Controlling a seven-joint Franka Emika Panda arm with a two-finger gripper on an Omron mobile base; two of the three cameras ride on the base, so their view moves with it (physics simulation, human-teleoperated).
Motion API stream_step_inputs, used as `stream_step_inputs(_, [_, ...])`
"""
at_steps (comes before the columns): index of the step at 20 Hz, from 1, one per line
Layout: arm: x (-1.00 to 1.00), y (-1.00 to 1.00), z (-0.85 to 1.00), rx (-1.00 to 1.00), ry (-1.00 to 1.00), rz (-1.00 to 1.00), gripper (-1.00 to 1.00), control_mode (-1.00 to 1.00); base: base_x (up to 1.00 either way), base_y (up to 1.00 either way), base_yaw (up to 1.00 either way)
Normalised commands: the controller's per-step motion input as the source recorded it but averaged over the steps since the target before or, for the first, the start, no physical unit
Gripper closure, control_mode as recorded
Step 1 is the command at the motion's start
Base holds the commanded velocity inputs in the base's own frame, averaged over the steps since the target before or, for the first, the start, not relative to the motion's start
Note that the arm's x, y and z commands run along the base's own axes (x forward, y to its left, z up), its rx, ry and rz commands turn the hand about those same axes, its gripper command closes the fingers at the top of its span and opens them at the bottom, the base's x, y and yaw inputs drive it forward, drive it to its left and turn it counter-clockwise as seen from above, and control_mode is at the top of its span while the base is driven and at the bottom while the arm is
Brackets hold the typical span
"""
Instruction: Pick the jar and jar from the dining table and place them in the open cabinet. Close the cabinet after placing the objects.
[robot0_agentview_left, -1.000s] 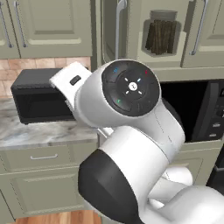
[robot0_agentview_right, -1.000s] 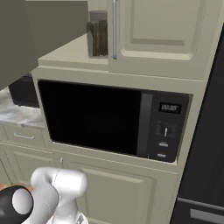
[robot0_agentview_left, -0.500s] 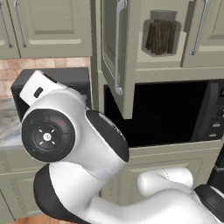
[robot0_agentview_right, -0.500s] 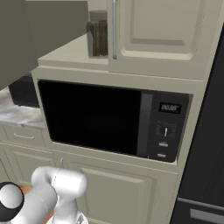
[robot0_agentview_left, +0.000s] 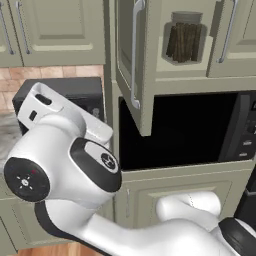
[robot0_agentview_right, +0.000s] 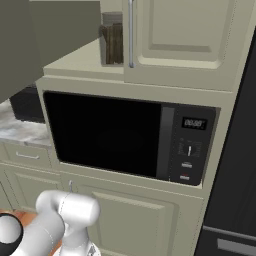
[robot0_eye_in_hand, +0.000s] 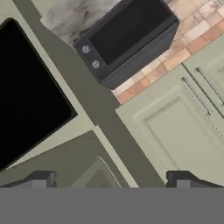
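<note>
One jar in the cabinet (door ajar); pincer empty

A clear glass jar with dark brown sticks inside stands on the shelf of the tall green cabinet. The cabinet's door with the long silver handle hangs open. Below sits the big black microwave. A small black box rests on the grey-white counter behind the white robot arm.
</note>
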Motion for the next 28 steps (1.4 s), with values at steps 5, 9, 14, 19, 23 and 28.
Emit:
stream_step_inputs(5, [0.28, 0.00, -0.06, -0.14, -0.20, -0.10, -1.00, -1.00, 0.00, 0.00, 0.00])
stream_step_inputs(9, [0.24, -0.01, 0.00, -0.11, -0.20, -0.15, -1.00, -1.00, 0.00, 0.00, 0.00])
stream_step_inputs(14, [0.34, -0.13, 0.02, -0.07, -0.10, -0.19, -1.00, -1.00, 0.00, 0.00, 0.00])
stream_step_inputs(19, [0.16, -0.24, 0.04, -0.03, -0.06, -0.20, -1.00, -1.00, 0.00, 0.00, 0.00])
stream_step_inputs(23, [0.01, -0.33, 0.13, -0.01, -0.03, -0.20, -1.00, -1.00, 0.00, 0.00, 0.00])
stream_step_inputs(28, [0.00, -0.40, 0.21, 0.00, -0.01, -0.18, -1.00, -1.00, 0.00, 0.00, 0.00])
